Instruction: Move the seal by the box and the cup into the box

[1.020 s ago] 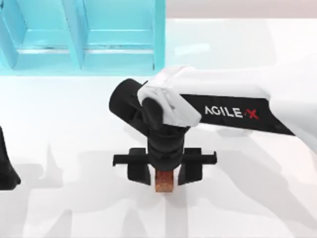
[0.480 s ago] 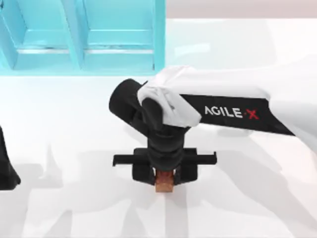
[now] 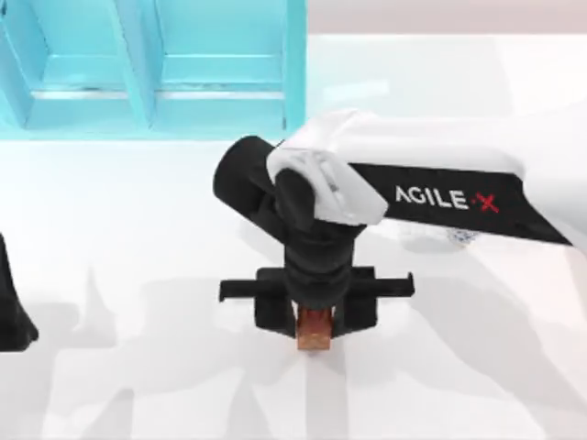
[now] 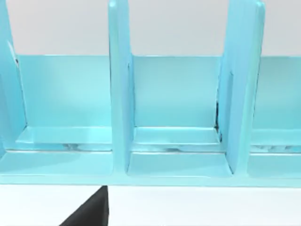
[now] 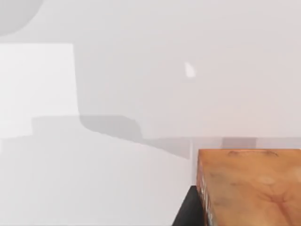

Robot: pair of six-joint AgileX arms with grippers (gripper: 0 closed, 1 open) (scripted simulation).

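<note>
Glossy white table [image 3: 138,229], right jaws [image 3: 315,321] clamping blocky seal [image 3: 315,332]

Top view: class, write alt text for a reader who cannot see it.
The right arm's pincer is shut on the red-brown seal near the middle of the white table. A turquoise box with dividers sits at the back left, and the left arm's pincer is parked at the left edge.

Red-brown seal [image 3: 315,331], turquoise box [image 3: 151,69], white table [image 3: 138,257]
</note>
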